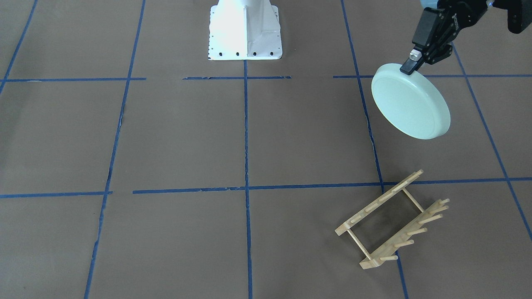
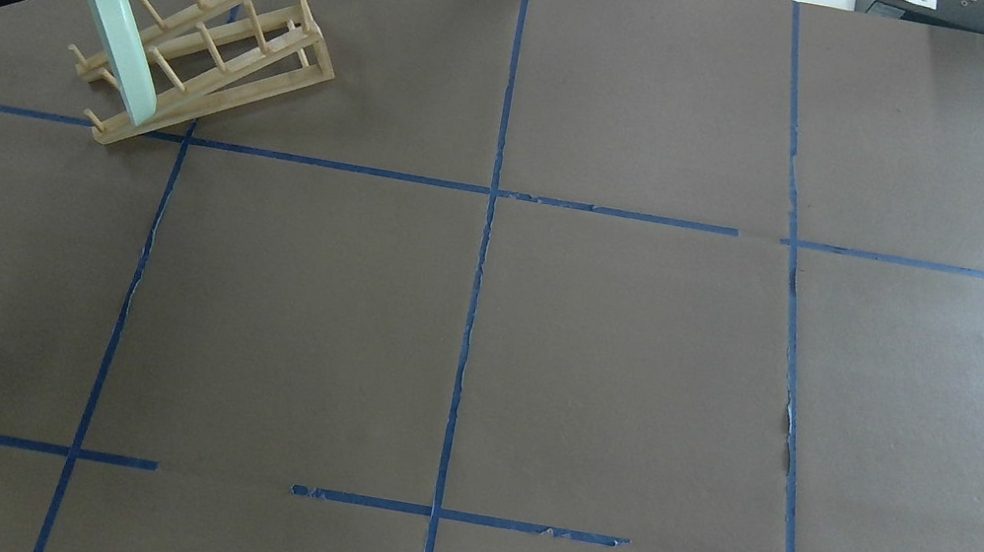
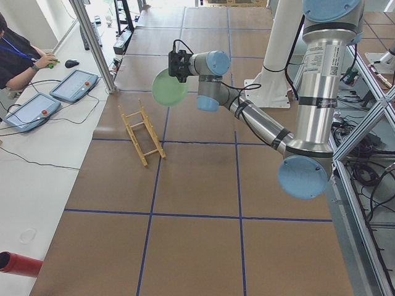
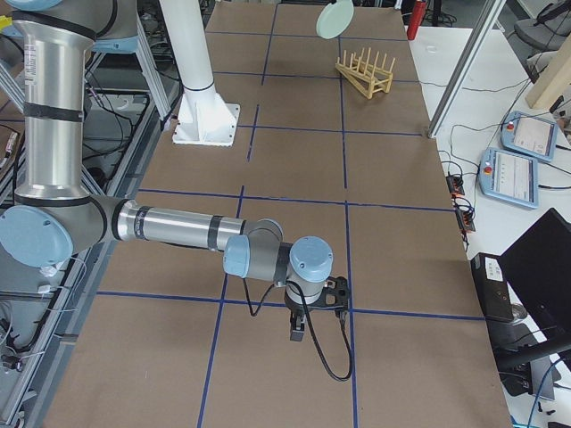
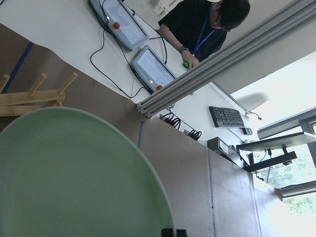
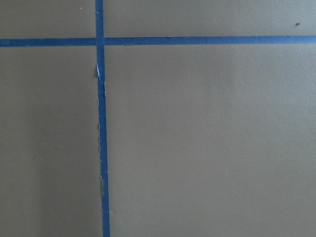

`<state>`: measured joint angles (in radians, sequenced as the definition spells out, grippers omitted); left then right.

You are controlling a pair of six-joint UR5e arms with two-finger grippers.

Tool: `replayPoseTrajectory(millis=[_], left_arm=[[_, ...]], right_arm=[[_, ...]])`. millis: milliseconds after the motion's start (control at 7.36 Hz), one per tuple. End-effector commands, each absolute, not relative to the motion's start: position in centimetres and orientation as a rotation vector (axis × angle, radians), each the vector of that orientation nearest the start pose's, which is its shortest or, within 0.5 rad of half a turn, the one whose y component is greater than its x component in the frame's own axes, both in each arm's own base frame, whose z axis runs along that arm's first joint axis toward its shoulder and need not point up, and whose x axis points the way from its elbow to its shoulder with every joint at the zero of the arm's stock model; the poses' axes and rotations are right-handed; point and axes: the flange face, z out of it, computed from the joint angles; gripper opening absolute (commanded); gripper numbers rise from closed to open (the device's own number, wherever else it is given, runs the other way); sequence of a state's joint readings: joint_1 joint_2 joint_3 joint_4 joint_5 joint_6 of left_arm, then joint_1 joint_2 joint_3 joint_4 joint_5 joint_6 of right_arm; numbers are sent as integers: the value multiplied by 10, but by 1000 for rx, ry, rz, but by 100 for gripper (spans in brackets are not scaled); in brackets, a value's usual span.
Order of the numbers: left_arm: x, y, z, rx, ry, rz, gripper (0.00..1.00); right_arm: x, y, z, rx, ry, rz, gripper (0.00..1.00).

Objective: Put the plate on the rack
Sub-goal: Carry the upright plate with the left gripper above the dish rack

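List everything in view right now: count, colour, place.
plate: 1, pale green, held in the air, tilted, near the rack, not on it.
rack: 1, light wood, on the table, empty.
table: 1, brown paper, blue tape grid.
base plate: 1, white, table's robot edge.
pendants: 2, grey, side bench.
operator: 1, black shirt, at that bench.
left arm: 1, silver and blue, jaws shut on plate's rim.
right arm: 1, silver and blue, low over the table; jaws unclear.
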<state>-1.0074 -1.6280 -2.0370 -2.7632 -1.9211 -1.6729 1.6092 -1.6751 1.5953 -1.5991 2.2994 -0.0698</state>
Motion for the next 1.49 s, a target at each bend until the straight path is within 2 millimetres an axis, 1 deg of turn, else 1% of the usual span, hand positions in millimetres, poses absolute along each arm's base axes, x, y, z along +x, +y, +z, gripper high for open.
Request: replayPoseTrajectory(millis=[0, 136, 272, 407, 679, 815, 951, 1086, 1222, 1358], left_arm=[[125, -447, 339, 553, 1718, -502, 0], [113, -466, 343, 555, 1705, -502, 0], [120, -491, 336, 563, 1710, -507, 0], [126, -514, 324, 571, 1722, -507, 0], [137, -545, 297, 563, 1761, -515, 0], [145, -565, 288, 568, 1762, -514, 0], [152, -582, 283, 566, 1759, -518, 0], [156, -590, 285, 560, 1752, -525, 0], [161, -599, 281, 558, 1752, -528, 0], [165, -606, 284, 550, 1742, -535, 0]], right_arm=[[84, -435, 701, -63, -732, 8, 100], [84, -435, 701, -64, -732, 9, 100], [84, -435, 701, -65, -732, 10, 100], [84, -435, 701, -63, -732, 8, 100], [84, -435, 701, -63, -732, 10, 100], [84, -435, 700, -63, -732, 10, 100], [84, -435, 701, -63, -732, 8, 100], [84, -435, 701, -63, -732, 10, 100], [84, -435, 701, -63, -732, 8, 100], [84, -435, 701, -63, -732, 8, 100]])
